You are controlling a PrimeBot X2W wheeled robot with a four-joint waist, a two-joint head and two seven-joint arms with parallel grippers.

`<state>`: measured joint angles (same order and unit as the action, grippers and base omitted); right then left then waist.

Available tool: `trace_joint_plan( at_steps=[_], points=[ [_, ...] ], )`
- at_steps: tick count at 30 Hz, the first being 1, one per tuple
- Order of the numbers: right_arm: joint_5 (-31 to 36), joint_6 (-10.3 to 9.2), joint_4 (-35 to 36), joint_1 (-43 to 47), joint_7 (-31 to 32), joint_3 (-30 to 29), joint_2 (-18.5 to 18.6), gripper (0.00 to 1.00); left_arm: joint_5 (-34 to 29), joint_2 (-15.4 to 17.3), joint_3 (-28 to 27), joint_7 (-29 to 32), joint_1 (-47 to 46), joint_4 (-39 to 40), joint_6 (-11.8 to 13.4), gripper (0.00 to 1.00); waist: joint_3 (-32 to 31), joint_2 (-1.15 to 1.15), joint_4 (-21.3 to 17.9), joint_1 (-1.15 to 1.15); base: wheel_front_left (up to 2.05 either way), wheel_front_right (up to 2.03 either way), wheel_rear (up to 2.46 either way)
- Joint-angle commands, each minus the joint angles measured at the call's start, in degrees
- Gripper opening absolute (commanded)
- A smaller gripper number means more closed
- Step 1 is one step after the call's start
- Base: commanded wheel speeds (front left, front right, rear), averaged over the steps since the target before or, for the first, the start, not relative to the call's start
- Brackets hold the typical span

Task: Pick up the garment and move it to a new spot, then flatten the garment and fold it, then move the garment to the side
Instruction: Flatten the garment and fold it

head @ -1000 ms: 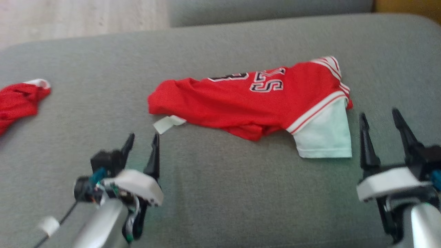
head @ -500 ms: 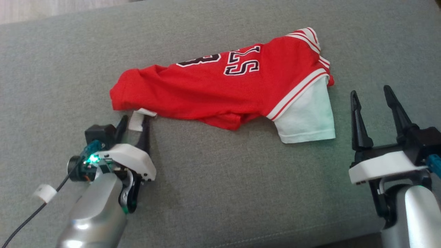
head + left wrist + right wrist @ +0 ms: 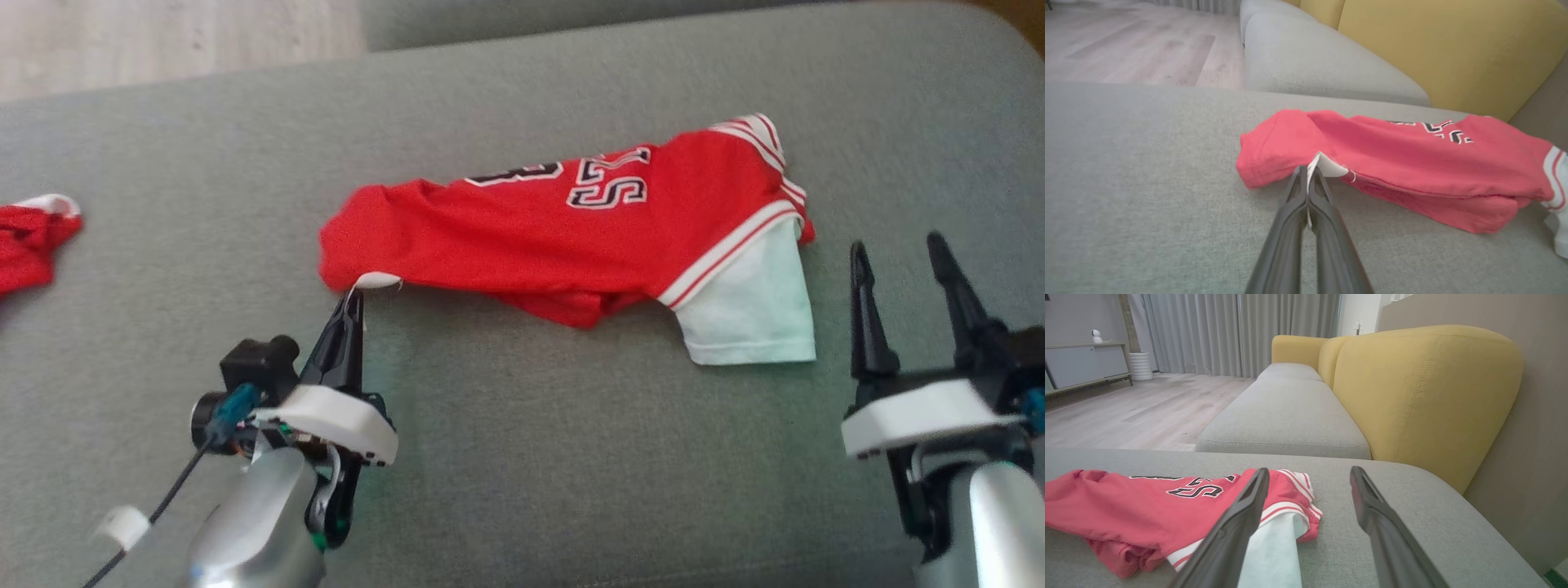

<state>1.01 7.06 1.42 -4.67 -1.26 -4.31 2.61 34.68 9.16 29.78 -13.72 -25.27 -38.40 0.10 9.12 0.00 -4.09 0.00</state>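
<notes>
A red jersey (image 3: pixel 563 233) with white trim, dark lettering and a pale white sleeve (image 3: pixel 751 306) lies crumpled across the grey cushion (image 3: pixel 522 457). My left gripper (image 3: pixel 353 296) is shut on the small white tag (image 3: pixel 377 281) at the jersey's near left corner; the left wrist view shows the tag (image 3: pixel 1327 166) pinched between the closed fingers (image 3: pixel 1306 196). My right gripper (image 3: pixel 896 249) stands open just right of the white sleeve, touching nothing. In the right wrist view the jersey (image 3: pixel 1139 502) reaches from the left edge to between the spread fingers (image 3: pixel 1241 514).
A second red garment (image 3: pixel 28 237) lies at the cushion's far left edge. Wooden floor (image 3: pixel 163 37) lies beyond the cushion. A yellow sofa back (image 3: pixel 1421 396) rises behind a further grey seat (image 3: pixel 1286 416).
My left gripper has closed on the white tag, which stood loose between its open fingers before. The head camera shifted; the right gripper stays open.
</notes>
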Motion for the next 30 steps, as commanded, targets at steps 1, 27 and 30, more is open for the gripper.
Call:
trace_joint_plan(
  at_steps=[1,27,30],
  points=[
    [-0.7,0.43,1.6,0.0,-0.5,0.9,0.3,1.0,-0.8,2.4,-1.7,-0.8,-0.2,4.0,1.0,0.0,-2.1,0.0,1.8,0.0,0.0,0.0,0.0],
    [-1.2,0.43,-1.8,4.1,0.0,0.6,0.3,1.0,0.8,4.0,3.0,5.6,19.7,23.4,7.5,1.0,-5.9,0.0,2.2,0.0,0.0,0.0,0.0],
    [-1.8,0.43,-2.5,4.4,-0.4,0.6,0.3,1.0,1.0,3.2,2.7,4.0,19.5,22.2,7.5,1.0,-6.8,0.0,2.6,0.0,0.0,0.0,0.0]
  ],
)
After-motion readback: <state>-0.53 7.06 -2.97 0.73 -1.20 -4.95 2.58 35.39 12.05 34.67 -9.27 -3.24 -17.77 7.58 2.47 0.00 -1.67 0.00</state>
